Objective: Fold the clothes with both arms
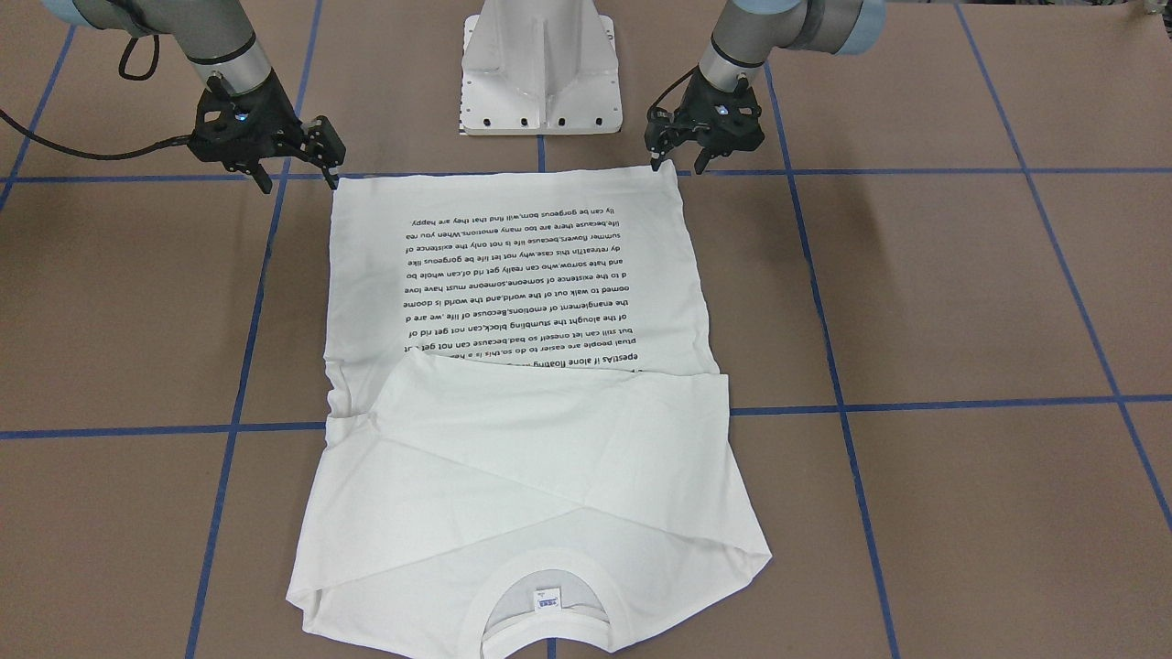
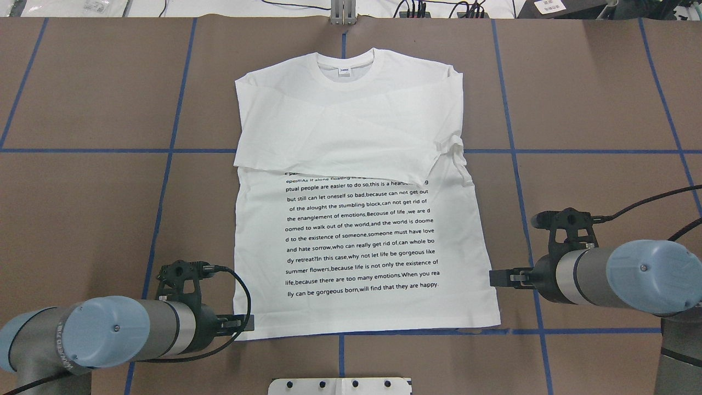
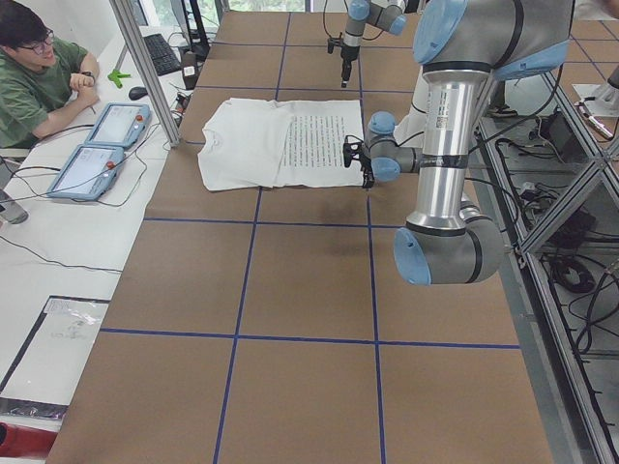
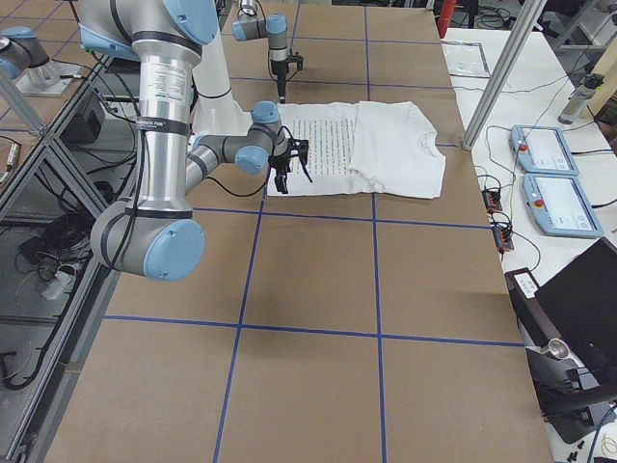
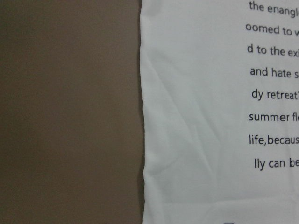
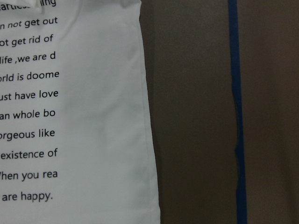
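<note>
The white T-shirt (image 1: 531, 439) lies flat on the brown table, printed text up, with the sleeves folded across the chest. The collar (image 2: 345, 63) points away from the robot and the hem is near it. My left gripper (image 1: 678, 167) is open and empty, right at the hem corner on the robot's left (image 2: 244, 323). My right gripper (image 1: 299, 183) is open and empty, just outside the other hem corner (image 2: 496, 277). The left wrist view shows the shirt's side edge (image 5: 196, 116), and the right wrist view shows the other edge (image 6: 93, 116). No fingers show in either wrist view.
The white pedestal base (image 1: 542, 73) stands just behind the hem between the arms. Blue tape lines (image 2: 164, 181) grid the table. An operator (image 3: 39, 77) and two tablets (image 3: 97, 145) are beyond the table's far edge.
</note>
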Motion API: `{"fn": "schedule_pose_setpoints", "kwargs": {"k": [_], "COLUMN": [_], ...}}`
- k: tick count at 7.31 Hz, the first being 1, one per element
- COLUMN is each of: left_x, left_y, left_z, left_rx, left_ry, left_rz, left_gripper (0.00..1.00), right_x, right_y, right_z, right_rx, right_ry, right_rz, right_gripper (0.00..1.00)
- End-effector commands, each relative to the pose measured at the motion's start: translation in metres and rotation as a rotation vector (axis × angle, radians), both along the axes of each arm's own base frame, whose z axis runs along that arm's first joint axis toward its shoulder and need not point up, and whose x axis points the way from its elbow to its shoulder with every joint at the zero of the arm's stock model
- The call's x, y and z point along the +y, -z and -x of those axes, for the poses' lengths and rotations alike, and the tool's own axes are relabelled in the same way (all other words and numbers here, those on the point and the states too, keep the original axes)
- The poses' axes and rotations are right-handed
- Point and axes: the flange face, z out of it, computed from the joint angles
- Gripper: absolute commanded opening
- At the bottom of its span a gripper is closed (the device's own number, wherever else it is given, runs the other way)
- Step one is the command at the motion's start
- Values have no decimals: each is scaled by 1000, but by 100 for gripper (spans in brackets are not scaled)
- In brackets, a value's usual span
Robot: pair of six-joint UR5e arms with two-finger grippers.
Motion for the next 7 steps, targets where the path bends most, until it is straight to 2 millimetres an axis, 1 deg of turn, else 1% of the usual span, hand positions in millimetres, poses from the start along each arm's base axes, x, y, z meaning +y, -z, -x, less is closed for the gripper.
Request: {"fn": "schedule_pose_setpoints", "kwargs": {"k": [1,2,3,4,6,7], "left_x": [6,10,10,10,10,10], "left_y": [-6,-6,-3,-3,-1,1], "left_z": [-13,-17,-18,-18,-19,-19], "left_rx": [-18,-17,-12,-12,-8,-5], "left_ry": [-13,-22,-22,-24,-24,-24], "left_rz": [3,3,2,2,1,1], "left_gripper": [65,64,55,41,0,0], "right_x": [0,1,0,0,0,0], "right_y": [0,0,0,0,0,-1], "right_z": [0,0,0,0,0,0], "right_rx": [1,1,1,1,1,2], "right_ry": [0,1,0,0,0,0], "right_rz": [-1,-1,-1,-1,-1,0], "right_gripper": [100,100,100,100,100,100]}}
